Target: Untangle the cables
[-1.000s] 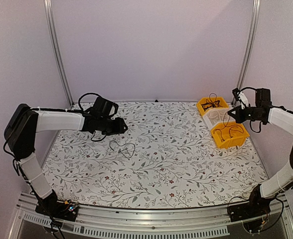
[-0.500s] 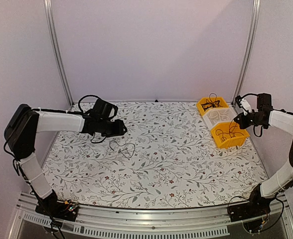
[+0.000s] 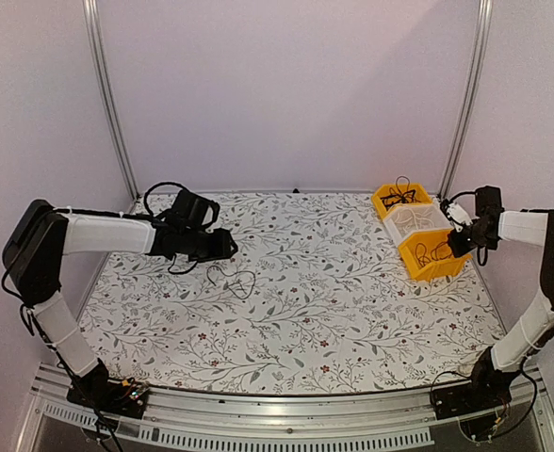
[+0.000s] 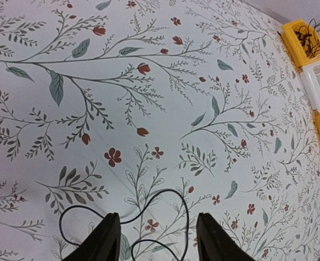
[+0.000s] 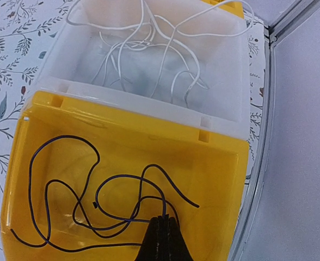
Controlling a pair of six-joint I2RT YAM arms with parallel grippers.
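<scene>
A few thin black cables (image 3: 234, 279) lie in loose loops on the flowered table. My left gripper (image 3: 226, 247) hangs just behind them, open and empty. In the left wrist view its fingers (image 4: 159, 239) straddle a black loop (image 4: 186, 211) without touching it. My right gripper (image 3: 459, 245) is over the near yellow bin (image 3: 447, 268). In the right wrist view it (image 5: 162, 220) is shut on a dark cable (image 5: 152, 165) that lies coiled on the bin floor (image 5: 122, 117).
A clear white bin (image 3: 411, 218) with thin white wires (image 5: 149, 49) sits behind the near yellow bin. A far yellow bin (image 3: 387, 195) holds more black cables. The bins stand at the table's right back corner beside a metal frame post (image 3: 461, 104).
My right gripper has moved down and to the right, lowering over the near yellow bin with its cable. My left gripper has shifted slightly left and lower over the table cables.
</scene>
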